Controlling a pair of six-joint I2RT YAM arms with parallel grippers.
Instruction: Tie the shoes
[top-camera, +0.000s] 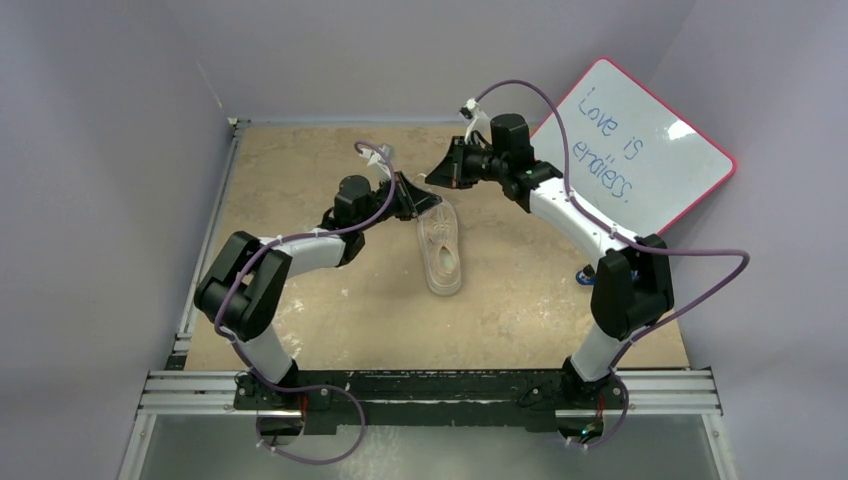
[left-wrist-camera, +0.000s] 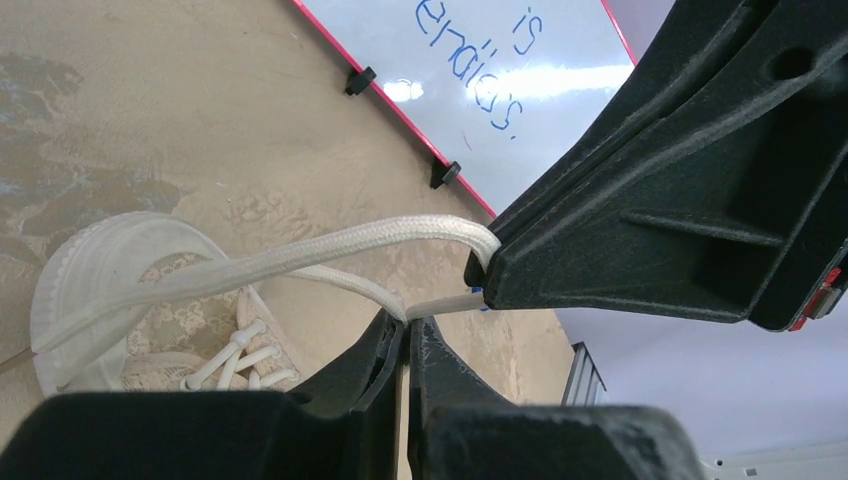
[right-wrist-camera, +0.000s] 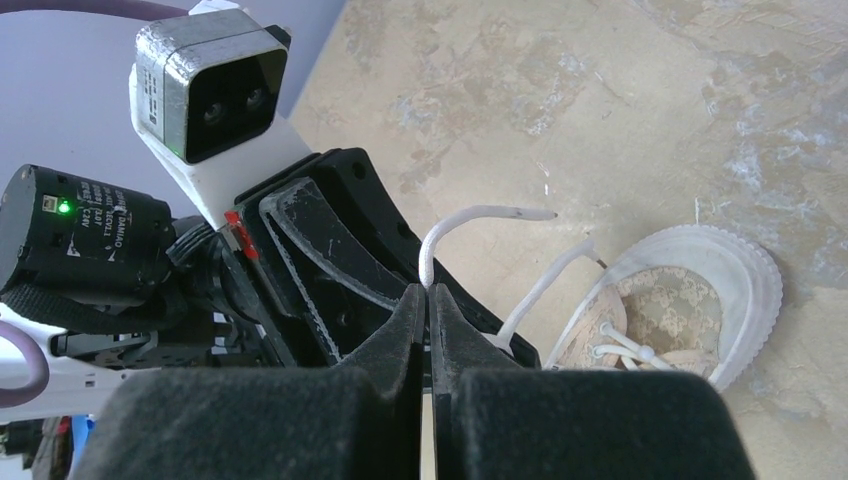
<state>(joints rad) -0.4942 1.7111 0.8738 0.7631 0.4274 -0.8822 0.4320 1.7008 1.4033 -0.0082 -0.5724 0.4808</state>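
The cream sneaker (top-camera: 443, 250) lies on the tan table, toe toward the far side; it also shows in the left wrist view (left-wrist-camera: 130, 290) and the right wrist view (right-wrist-camera: 690, 300). My left gripper (top-camera: 432, 200) is shut on a cream lace (left-wrist-camera: 330, 275) at its fingertips (left-wrist-camera: 408, 325), above the shoe's toe. My right gripper (top-camera: 436, 172) is shut on the other lace (right-wrist-camera: 470, 215), pinched at its tips (right-wrist-camera: 427, 290). The two grippers are close together, tips nearly touching. A lace's loose end curves out from the right gripper's fingertips.
A pink-framed whiteboard (top-camera: 640, 145) with blue writing leans at the back right. A small blue object (top-camera: 585, 276) sits by the right arm. Purple walls enclose the table on the left and far sides.
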